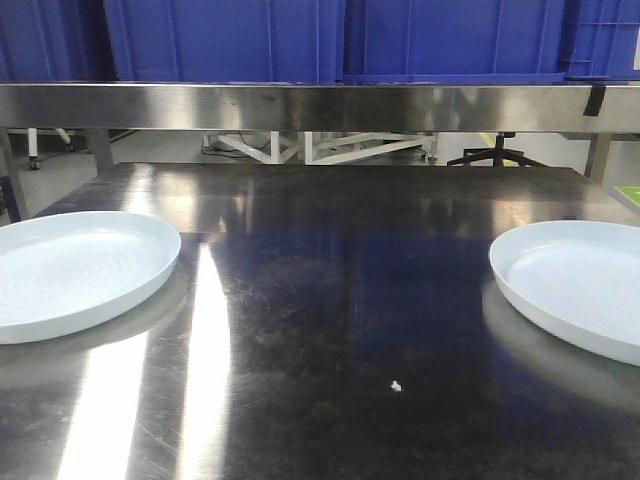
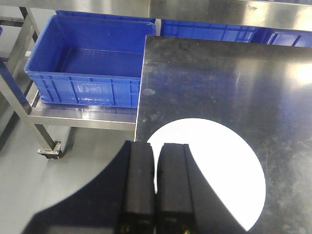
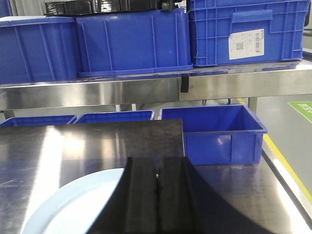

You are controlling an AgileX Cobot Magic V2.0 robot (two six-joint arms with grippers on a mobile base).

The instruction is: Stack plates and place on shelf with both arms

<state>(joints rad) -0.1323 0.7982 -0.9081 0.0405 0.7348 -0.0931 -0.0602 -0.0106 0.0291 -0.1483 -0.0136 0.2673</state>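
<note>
The left plate [image 1: 80, 270] and right plate [image 1: 580, 285] look glossy, stiff, breakable, probably slippery; I'd pinch the low rim. Both the left gripper [image 2: 156, 195] and right gripper [image 3: 157, 200] hang closed, empty

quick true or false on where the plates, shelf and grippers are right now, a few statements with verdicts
1. The left plate and the right plate lie apart on the tabletop. True.
2. The left plate looks smooth. True.
3. One plate already sits on the shelf. False: both are on the tabletop, and the shelf carries blue crates.
4. The left gripper clamps a plate's rim. False: it is shut on nothing.
5. The right gripper is wide open. False: its fingers are together.
</note>
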